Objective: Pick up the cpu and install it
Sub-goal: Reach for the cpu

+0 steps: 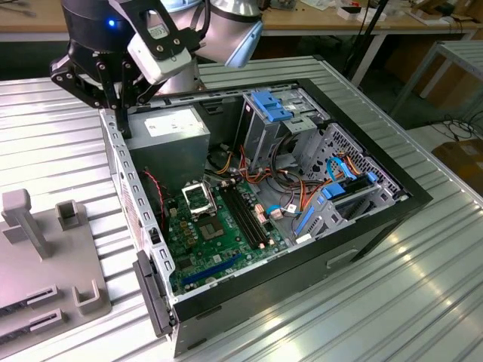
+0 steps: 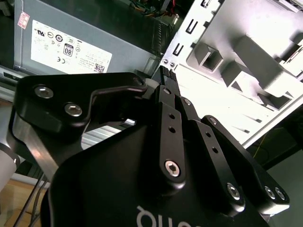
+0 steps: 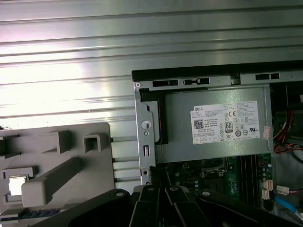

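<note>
The gripper (image 1: 122, 124) hangs over the computer case (image 1: 287, 290) wall beside the power supply (image 1: 170, 143), its 2 fingers (image 2: 165, 92) pressed together on nothing. In the first wrist view, the cpu (image 3: 16, 184) lies in a pocket of the grey fixture (image 3: 71, 142) on the desk (image 3: 71, 47), well apart from the fingers.

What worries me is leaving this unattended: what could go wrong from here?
1. The gripper hangs, fingers shut, right by the computer case's metal wall beside the power supply; a sideways move may strike metal.
2. The cpu lies in a recess of the gray fixture near upright posts, which the fingers could knock.
3. The socket lies low in the case near red and black wires that might snag.
</note>
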Controlling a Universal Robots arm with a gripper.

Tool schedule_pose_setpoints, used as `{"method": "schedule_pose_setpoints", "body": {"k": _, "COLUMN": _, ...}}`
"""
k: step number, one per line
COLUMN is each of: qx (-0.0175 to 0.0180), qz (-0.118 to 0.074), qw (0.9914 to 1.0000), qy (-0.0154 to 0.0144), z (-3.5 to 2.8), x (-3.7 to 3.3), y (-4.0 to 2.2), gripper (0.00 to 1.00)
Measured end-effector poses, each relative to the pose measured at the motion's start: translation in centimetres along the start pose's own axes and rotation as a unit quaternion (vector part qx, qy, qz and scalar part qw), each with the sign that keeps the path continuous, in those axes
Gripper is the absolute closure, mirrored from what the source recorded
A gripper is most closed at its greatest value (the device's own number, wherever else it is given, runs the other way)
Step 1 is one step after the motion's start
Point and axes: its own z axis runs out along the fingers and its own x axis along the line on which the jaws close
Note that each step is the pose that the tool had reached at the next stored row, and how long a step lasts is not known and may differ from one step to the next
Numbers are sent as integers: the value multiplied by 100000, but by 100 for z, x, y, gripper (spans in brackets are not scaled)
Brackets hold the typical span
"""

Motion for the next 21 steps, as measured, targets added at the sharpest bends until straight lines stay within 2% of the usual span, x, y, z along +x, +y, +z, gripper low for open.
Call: {"method": "schedule_pose_setpoints", "body": {"k": 21, "qx": -2, "qz": -2, "qw": 100000, "qy": -2, "z": 6, "x": 170, "y": -13, "gripper": 89}}
